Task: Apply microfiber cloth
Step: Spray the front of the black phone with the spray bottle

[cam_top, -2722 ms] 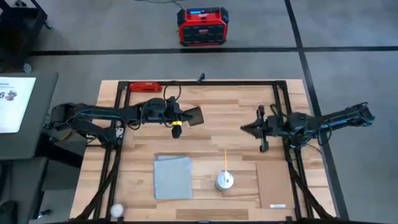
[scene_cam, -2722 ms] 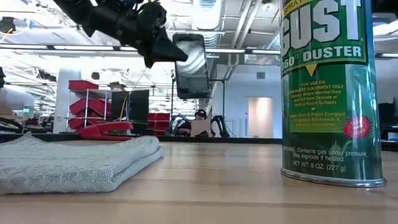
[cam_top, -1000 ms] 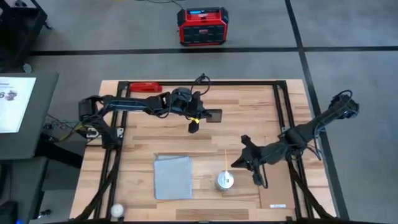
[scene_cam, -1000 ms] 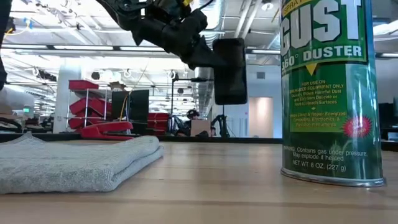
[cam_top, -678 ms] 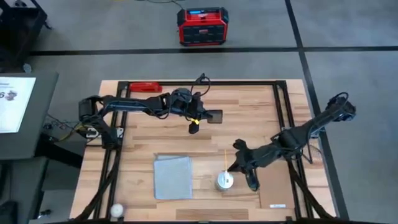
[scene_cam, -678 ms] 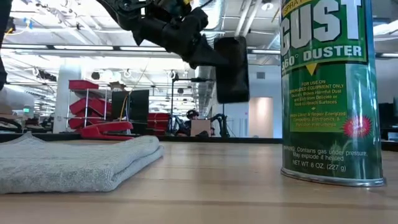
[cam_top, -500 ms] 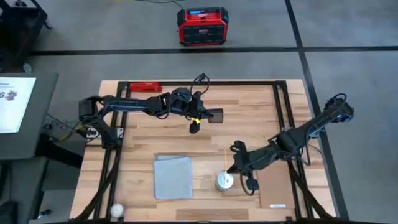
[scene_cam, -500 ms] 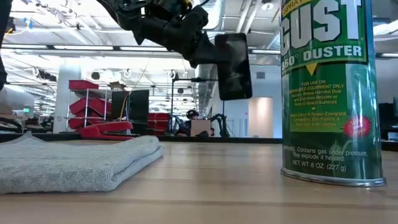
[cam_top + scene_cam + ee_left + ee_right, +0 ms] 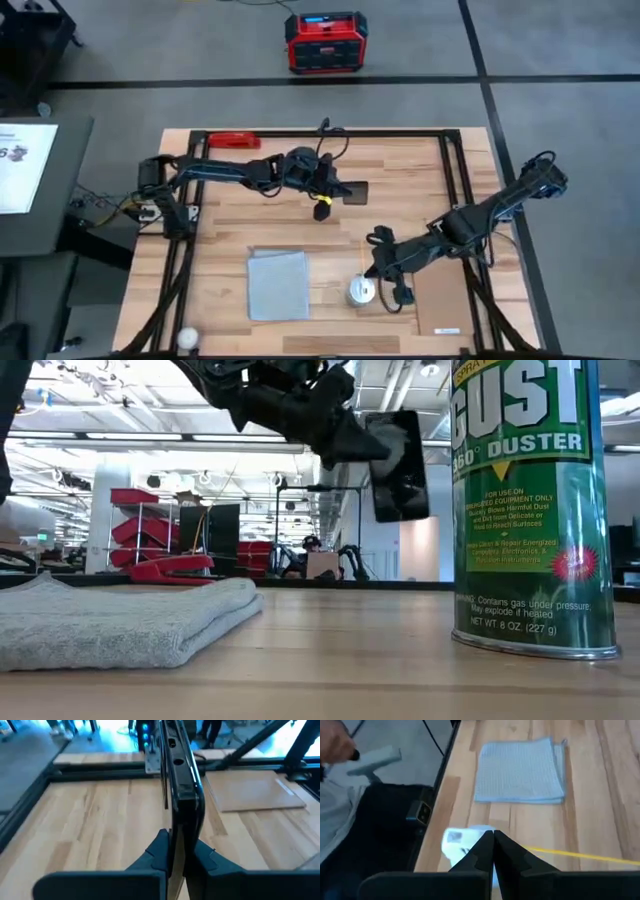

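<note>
Cloth (image 9: 278, 284) lies folded left of the can (image 9: 361, 291). Left gripper (image 9: 335, 188) clamps the phone (image 9: 351, 189). Right gripper (image 9: 493, 854), fingers pressed together and empty, passes above the can; risk: toppling it.

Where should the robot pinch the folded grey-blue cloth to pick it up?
Probably from straight above, at the microfiber cloth edge nearest the duster can. It lies flat and folded on the table, and the low view shows a thick rounded fold there for fingers to close on. The right gripper is nearest, but shut.
</note>
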Motion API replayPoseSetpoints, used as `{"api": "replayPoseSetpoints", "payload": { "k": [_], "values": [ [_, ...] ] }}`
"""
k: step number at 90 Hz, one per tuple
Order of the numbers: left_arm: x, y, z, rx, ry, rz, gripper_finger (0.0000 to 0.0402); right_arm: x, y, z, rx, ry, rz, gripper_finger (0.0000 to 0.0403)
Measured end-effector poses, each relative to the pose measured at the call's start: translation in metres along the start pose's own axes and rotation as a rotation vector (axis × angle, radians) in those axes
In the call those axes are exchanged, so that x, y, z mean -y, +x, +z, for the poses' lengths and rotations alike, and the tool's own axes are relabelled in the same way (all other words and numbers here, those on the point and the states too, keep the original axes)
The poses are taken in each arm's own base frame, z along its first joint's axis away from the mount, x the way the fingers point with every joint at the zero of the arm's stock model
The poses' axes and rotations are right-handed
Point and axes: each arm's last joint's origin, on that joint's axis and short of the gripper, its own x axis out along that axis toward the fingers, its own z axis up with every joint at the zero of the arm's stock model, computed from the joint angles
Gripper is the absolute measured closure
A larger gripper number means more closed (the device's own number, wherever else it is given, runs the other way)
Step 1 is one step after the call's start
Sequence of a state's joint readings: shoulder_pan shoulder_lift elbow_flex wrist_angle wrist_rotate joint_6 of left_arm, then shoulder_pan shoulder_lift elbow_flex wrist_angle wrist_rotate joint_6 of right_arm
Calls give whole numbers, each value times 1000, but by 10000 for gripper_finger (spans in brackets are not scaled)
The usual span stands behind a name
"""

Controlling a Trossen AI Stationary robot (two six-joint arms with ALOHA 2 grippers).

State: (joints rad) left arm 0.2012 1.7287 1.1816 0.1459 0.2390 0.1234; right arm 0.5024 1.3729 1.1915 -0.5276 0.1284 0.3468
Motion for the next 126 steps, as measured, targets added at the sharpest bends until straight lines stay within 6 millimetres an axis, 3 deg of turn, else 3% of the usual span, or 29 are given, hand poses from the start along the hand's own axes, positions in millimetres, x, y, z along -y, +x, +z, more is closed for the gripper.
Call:
{"api": "replayPoseSetpoints", "payload": {
  "k": [126],
  "values": [
    [16,3,0,-25,-44,-3,395,2,8,-3,-40,11,-8,403]
  ]
}}
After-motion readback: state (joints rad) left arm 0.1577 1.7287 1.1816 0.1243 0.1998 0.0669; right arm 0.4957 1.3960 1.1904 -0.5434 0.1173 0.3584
